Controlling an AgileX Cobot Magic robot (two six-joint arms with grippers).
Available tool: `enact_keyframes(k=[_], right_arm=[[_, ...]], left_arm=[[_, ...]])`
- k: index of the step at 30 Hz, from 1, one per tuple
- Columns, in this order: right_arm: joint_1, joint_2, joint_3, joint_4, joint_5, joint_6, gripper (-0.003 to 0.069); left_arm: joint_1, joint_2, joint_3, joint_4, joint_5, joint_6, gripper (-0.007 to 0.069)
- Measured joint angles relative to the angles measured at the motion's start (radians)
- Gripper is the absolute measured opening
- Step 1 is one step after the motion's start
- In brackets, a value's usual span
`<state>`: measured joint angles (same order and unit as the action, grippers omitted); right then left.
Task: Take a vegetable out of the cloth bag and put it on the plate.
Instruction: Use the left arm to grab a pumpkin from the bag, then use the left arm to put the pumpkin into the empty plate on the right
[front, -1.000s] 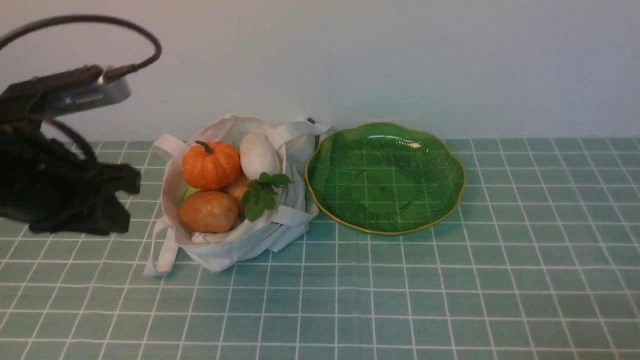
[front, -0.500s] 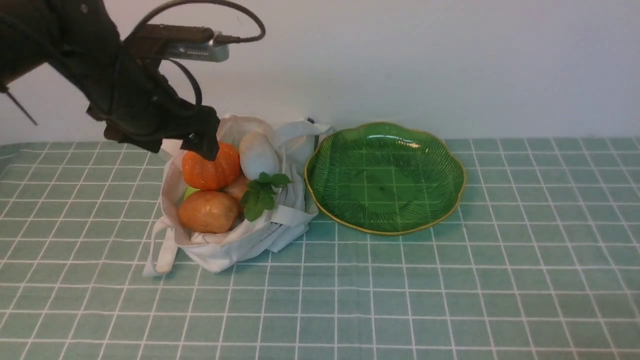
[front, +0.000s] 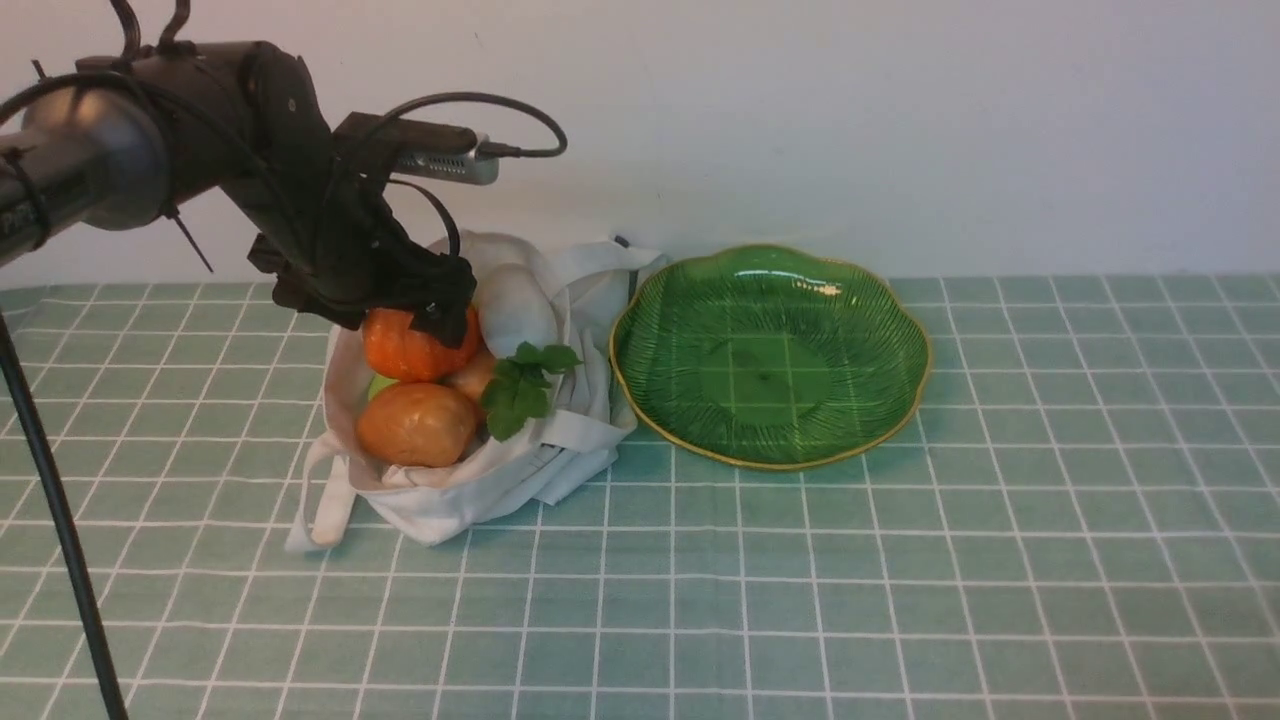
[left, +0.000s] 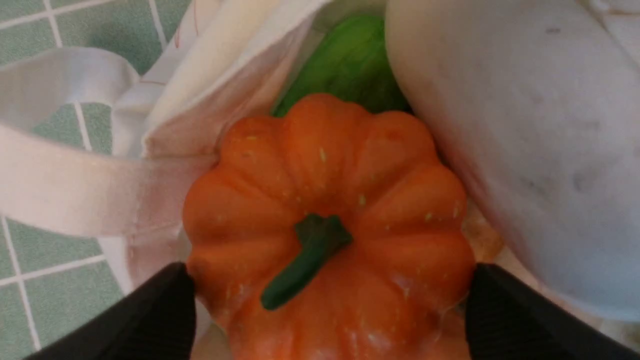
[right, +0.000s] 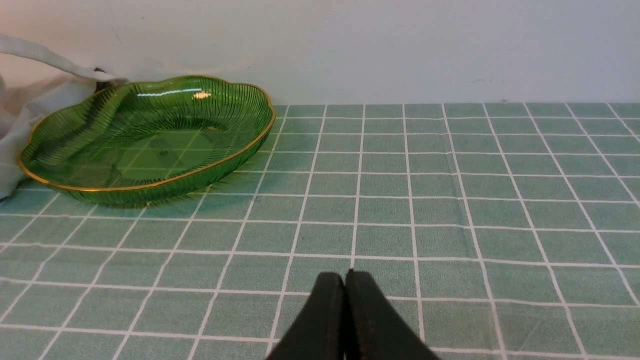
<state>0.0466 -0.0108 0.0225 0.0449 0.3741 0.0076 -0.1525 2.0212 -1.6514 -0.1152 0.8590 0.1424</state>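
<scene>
The orange pumpkin (front: 412, 352) sits in the open cloth bag (front: 480, 490), with the left gripper (left: 327, 305) astride it, fingers (left: 150, 320) spread at its flanks. The green plate (front: 885, 400) lies just right of the bag. Farther right, the right gripper (right: 345, 295) has its fingers pressed together.

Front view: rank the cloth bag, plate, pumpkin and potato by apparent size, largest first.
1. Cloth bag, straps included.
2. Plate, close behind.
3. Potato and pumpkin: look alike; the left gripper hides the pumpkin's top, so no ranking.
</scene>
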Motion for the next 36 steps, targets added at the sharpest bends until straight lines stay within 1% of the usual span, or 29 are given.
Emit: enact_keyframes(k=[2,4,5,13,18,21,24,27,29,31,32,33,36], right_arm=[[0.000,0.000,0.000,0.000,0.000,0.000,-0.0016],[0.000,0.000,0.000,0.000,0.000,0.000,-0.0016],[0.000,0.000,0.000,0.000,0.000,0.000,-0.0016],[0.000,0.000,0.000,0.000,0.000,0.000,-0.0016],[0.000,0.000,0.000,0.000,0.000,0.000,-0.0016],[0.000,0.000,0.000,0.000,0.000,0.000,-0.0016],[0.000,0.000,0.000,0.000,0.000,0.000,-0.0016],[0.000,0.000,0.000,0.000,0.000,0.000,-0.0016],[0.000,0.000,0.000,0.000,0.000,0.000,-0.0016],[0.000,0.000,0.000,0.000,0.000,0.000,-0.0016],[0.000,0.000,0.000,0.000,0.000,0.000,-0.0016],[0.000,0.000,0.000,0.000,0.000,0.000,-0.0016],[0.000,0.000,0.000,0.000,0.000,0.000,-0.0016]], left_arm=[[0.000,0.003,-0.001,0.003,-0.006,0.000,0.0638],[0.000,0.006,-0.001,0.009,-0.014,0.000,0.0587],[0.000,0.006,-0.001,0.011,-0.016,0.000,0.0575],[0.000,-0.027,-0.004,0.019,0.015,0.000,0.0575],[0.000,-0.190,-0.004,0.019,0.016,0.000,0.0575],[0.000,-0.276,-0.048,-0.040,0.055,-0.019,0.0575],[-0.007,-0.289,-0.146,-0.179,0.149,-0.029,0.0575],[-0.059,-0.250,-0.230,-0.278,0.231,-0.026,0.0575],[-0.108,-0.206,-0.271,-0.304,0.242,-0.012,0.0575],[-0.191,-0.136,-0.312,-0.303,0.226,0.013,0.0575],[-0.198,-0.129,-0.315,-0.301,0.223,0.015,0.0575],[-0.245,-0.078,-0.338,-0.290,0.190,0.017,0.0575],[-0.321,0.033,-0.383,-0.260,0.109,0.002,0.0575]])
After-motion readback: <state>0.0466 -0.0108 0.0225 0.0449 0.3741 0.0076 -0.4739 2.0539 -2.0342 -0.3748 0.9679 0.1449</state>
